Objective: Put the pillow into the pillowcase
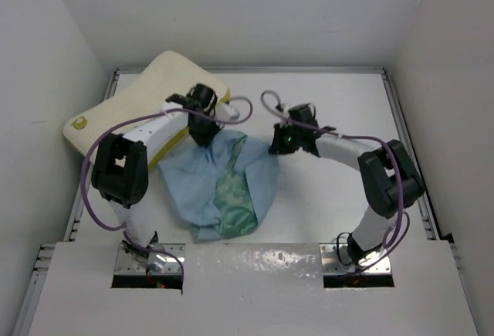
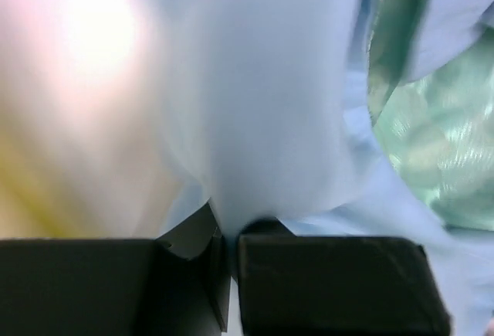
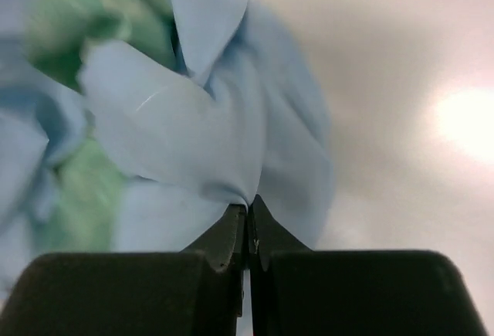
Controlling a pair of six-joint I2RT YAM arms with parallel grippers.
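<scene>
While the left gripper [image 2: 231,245] and right gripper [image 3: 248,208] each pinch the pillowcase [image 1: 216,189], the pillow [image 1: 116,116] sits outside it; insertion looks wholly undone.

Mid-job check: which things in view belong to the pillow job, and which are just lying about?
Job: pillow, far left; pillowcase, bunched mid-table; left gripper and right gripper, each shut on its blue fabric.
Just there: white table; purple cables on the arms.

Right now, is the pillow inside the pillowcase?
Out. The pillow lies bare at the back left; the crumpled pillowcase is beside it.
</scene>
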